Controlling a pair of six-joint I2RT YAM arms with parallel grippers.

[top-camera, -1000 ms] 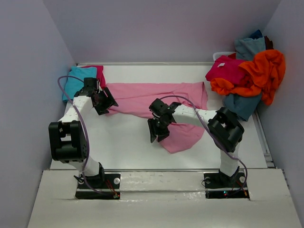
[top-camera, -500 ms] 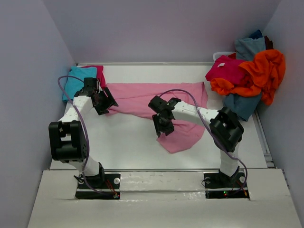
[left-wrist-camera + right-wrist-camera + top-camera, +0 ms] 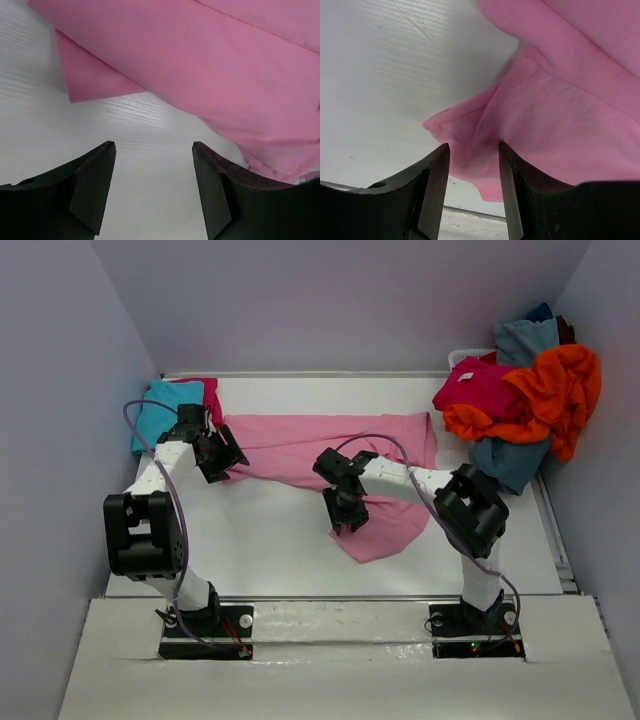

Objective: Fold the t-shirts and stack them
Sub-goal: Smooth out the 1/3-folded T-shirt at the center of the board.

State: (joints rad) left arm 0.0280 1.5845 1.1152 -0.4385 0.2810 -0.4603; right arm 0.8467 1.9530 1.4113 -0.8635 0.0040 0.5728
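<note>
Light pink t-shirt [image 3: 320, 445] lies spread on the surface [image 3: 270, 540]. Left gripper [image 3: 154, 145] — jaws apart, empty — hovers at its left end; right gripper [image 3: 474, 146] straddles its near corner — whether clamped, I cannot tell. A shallow pinch could slip mid-fold.

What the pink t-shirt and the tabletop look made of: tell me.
Pink t-shirt: soft cotton-like cloth, matte; fine woven texture, stitched hem, loose folds. Table: white, likely painted wood or wood-look laminate; faint straight grain lines. Which one, unclear.

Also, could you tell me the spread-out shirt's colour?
The shirt is light pink, clearest in the top view.
</note>
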